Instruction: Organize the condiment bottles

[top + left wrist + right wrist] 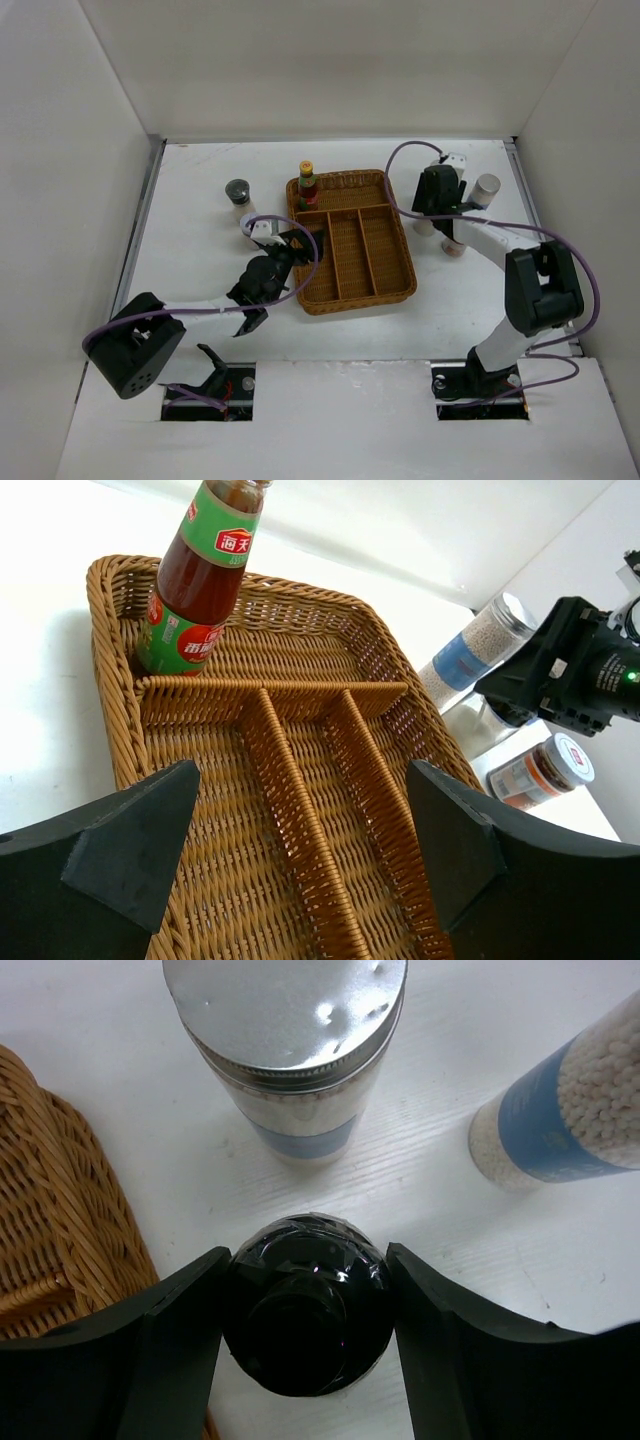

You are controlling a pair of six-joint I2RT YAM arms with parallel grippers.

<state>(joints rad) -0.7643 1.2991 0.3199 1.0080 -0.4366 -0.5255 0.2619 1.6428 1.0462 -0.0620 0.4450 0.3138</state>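
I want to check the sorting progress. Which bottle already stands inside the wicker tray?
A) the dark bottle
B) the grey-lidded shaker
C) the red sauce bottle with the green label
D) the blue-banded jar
C: the red sauce bottle stands upright in the far left corner compartment of the wicker tray.

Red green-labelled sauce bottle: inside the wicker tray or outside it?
Inside: the red green-labelled sauce bottle stands upright in the far-left corner of the brown wicker tray.

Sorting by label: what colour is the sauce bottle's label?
The sauce bottle has a green label with red logos; clearest in the left wrist view.
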